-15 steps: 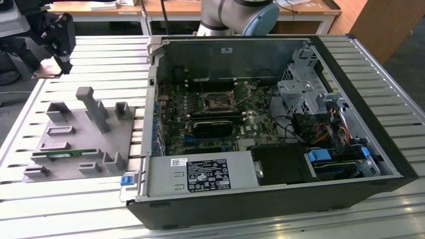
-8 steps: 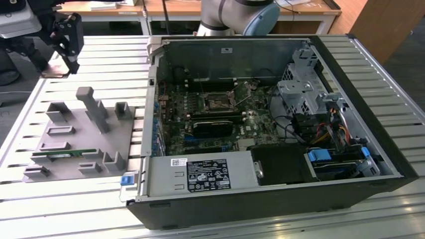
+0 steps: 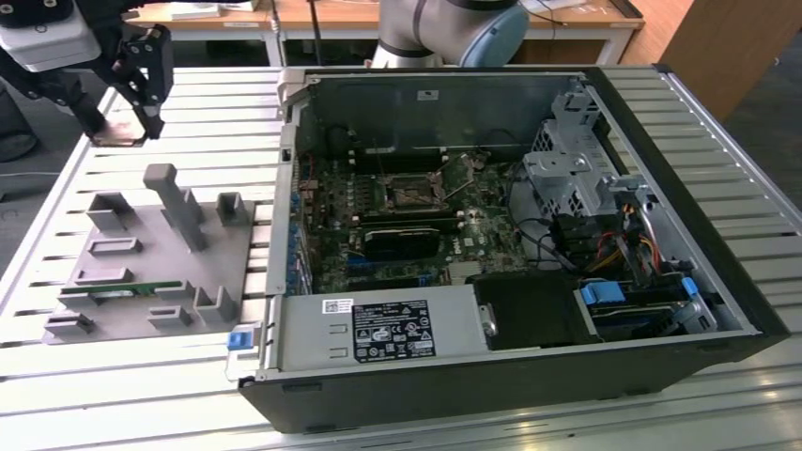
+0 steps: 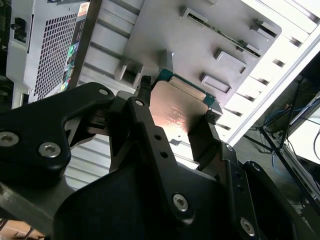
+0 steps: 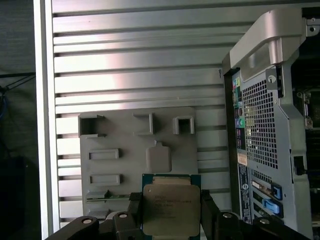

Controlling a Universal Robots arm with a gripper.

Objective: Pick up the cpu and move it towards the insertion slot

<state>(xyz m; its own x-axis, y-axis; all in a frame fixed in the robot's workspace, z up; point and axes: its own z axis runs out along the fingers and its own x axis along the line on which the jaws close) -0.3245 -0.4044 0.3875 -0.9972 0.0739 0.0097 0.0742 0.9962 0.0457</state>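
Note:
The cpu (image 3: 116, 135) is a flat square chip with a silvery top, held in the air above the slatted table at the exterior view's far left. My gripper (image 3: 126, 127) is shut on it. In both wrist views the black fingers (image 5: 134, 209) clamp two opposite edges of the cpu (image 5: 170, 207), whose metal top (image 4: 177, 111) faces the cameras. The insertion slot (image 3: 410, 193), a square socket with a shiny frame and dark centre, lies on the green motherboard inside the open computer case, well to the exterior view's right of the gripper.
A grey fixture plate (image 3: 150, 254) with upright holders lies on the table below the gripper, with a green memory stick (image 3: 126, 291) in it. The case wall (image 3: 291, 141) stands between the gripper and the motherboard. A black block (image 3: 401, 242) sits just in front of the socket.

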